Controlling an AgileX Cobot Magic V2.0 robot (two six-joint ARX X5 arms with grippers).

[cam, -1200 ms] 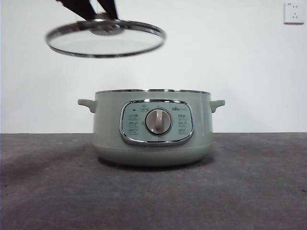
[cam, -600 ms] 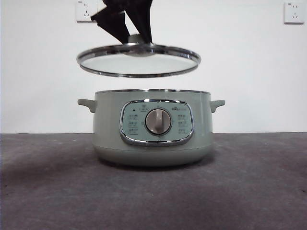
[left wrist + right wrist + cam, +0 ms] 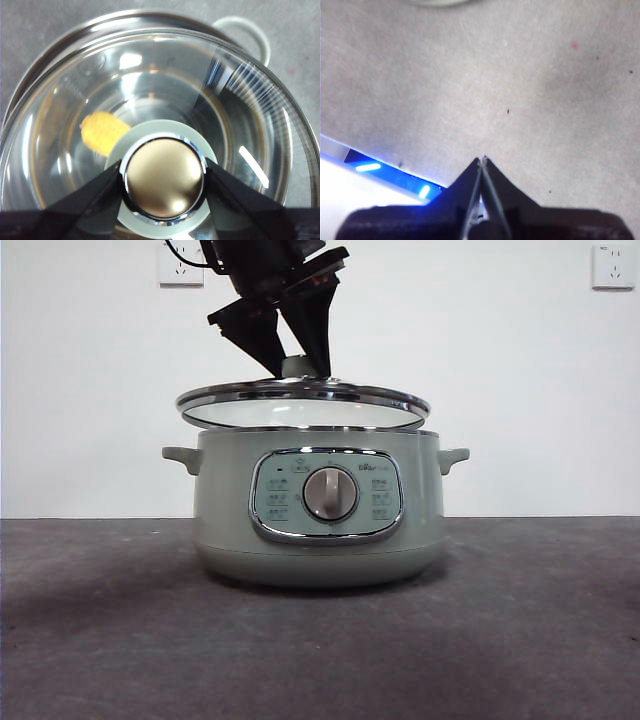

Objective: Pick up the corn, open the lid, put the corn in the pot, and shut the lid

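Left gripper (image 3: 300, 365) clamped on lid (image 3: 303, 400) knob, just above pot (image 3: 318, 510) (corn (image 3: 102, 132) inside); right gripper (image 3: 483, 161) jaws together.

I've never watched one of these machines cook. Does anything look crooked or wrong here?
Only the lid: it sits tilted, not yet flat on the pot, its left edge overhanging the rim. The left pincer grips its knob. The corn lies inside. Nothing looks spilled or damaged.

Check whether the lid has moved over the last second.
Yes. The lid, held by the left gripper, has come down and rightward toward the pot, now just above its rim.
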